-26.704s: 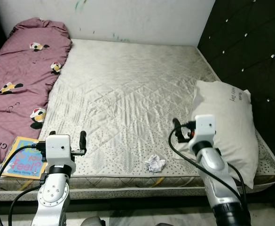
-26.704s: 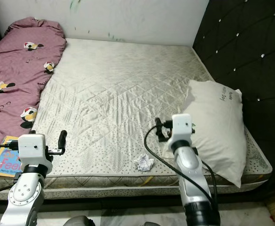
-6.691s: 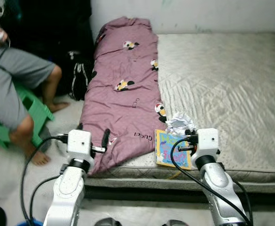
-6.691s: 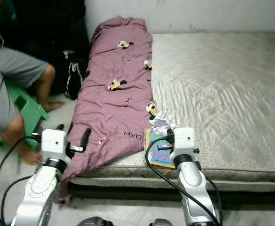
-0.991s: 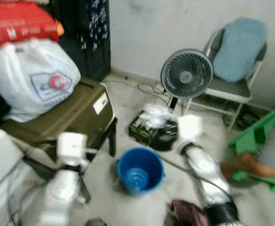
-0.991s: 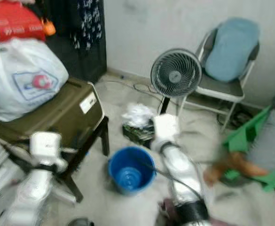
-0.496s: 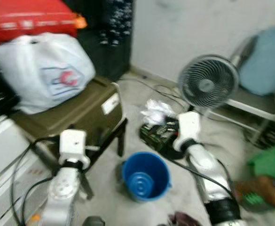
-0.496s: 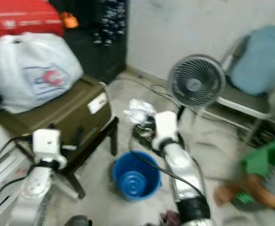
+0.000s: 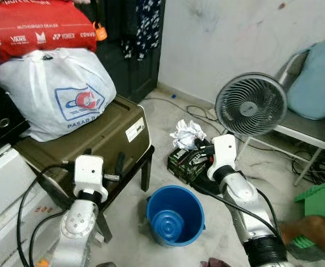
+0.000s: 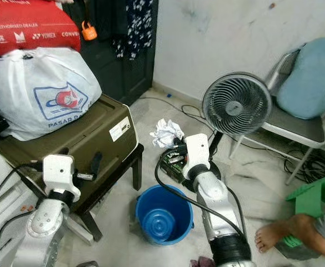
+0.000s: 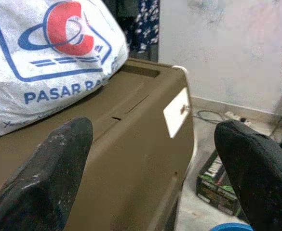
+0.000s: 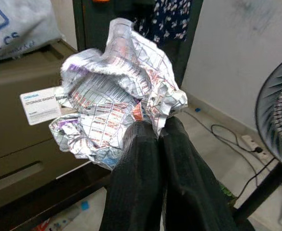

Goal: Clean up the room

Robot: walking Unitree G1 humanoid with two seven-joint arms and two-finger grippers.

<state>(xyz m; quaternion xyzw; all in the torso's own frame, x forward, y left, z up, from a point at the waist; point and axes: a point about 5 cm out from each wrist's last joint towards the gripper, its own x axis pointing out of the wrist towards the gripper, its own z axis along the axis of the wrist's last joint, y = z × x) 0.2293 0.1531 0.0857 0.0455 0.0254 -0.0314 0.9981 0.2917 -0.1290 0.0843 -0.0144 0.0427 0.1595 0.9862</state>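
My right gripper (image 9: 200, 146) is shut on a crumpled ball of printed paper (image 9: 186, 134), held up in the air beyond and above the blue bucket (image 9: 175, 214) on the floor. In the right wrist view the paper ball (image 12: 114, 94) sits clamped at the tips of the two black fingers (image 12: 145, 159). My left gripper (image 9: 113, 165) stands open beside the olive-brown storage box (image 9: 95, 136); its two fingers (image 11: 54, 163) frame the box (image 11: 131, 125) in the left wrist view.
A white plastic bag (image 9: 54, 92) lies on the storage box, with a red bag (image 9: 37, 28) above. A standing fan (image 9: 251, 105), a green-and-black box (image 9: 185, 163) on the floor, a folding chair with a blue cushion (image 9: 312, 83), cables, a green stool (image 9: 318, 197) and a person's foot (image 10: 279, 233) lie to the right.
The camera has turned and steadied; the blur is gone. The bucket now sits lower centre, and my right gripper still holds the paper above it.
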